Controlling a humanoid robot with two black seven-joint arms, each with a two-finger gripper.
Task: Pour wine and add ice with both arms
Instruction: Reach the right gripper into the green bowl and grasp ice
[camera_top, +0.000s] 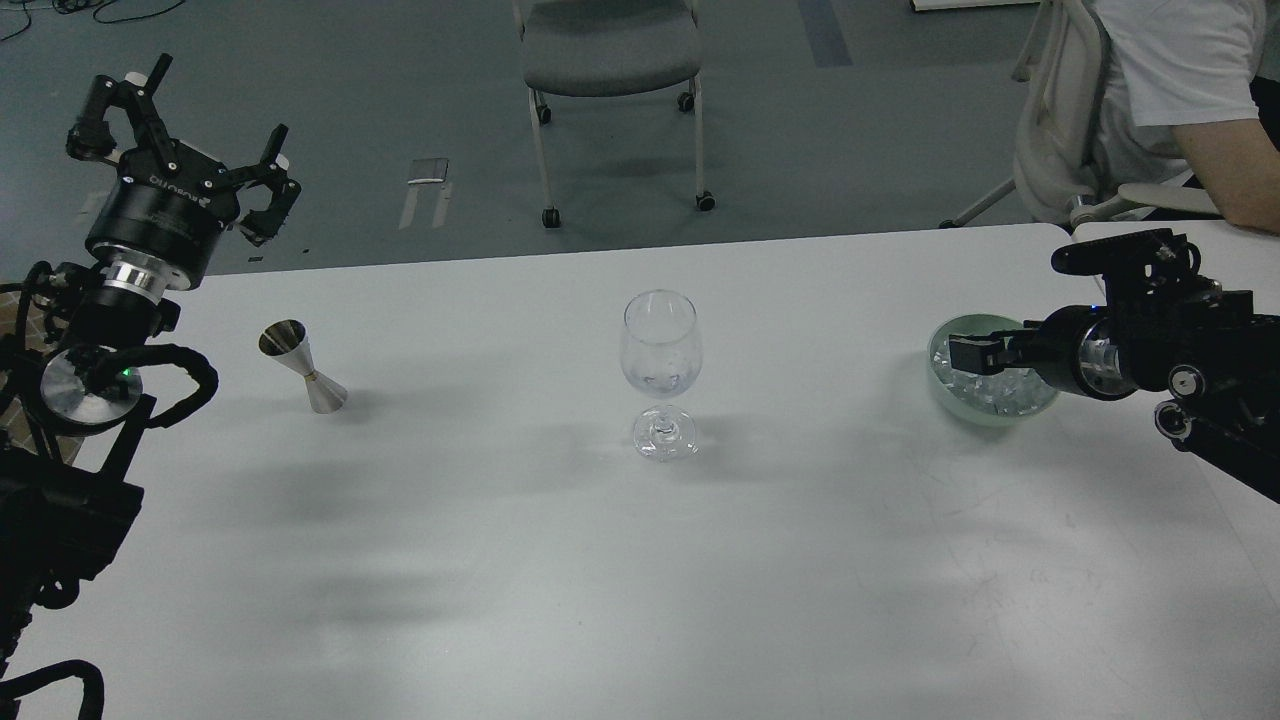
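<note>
A clear wine glass stands upright at the table's middle. A pale green bowl at the right holds the ice, several small clear cubes. A steel jigger stands at the left. My left gripper is open and empty, raised beyond the table's far left edge, behind the jigger. My right gripper reaches in from the right, just over the bowl and partly hiding the ice. It looks dark and side-on, so its fingers cannot be told apart.
The white table has its far edge just behind the glass. A grey wheeled chair stands on the floor beyond. A seated person in a white shirt is at the far right corner, close to my right arm.
</note>
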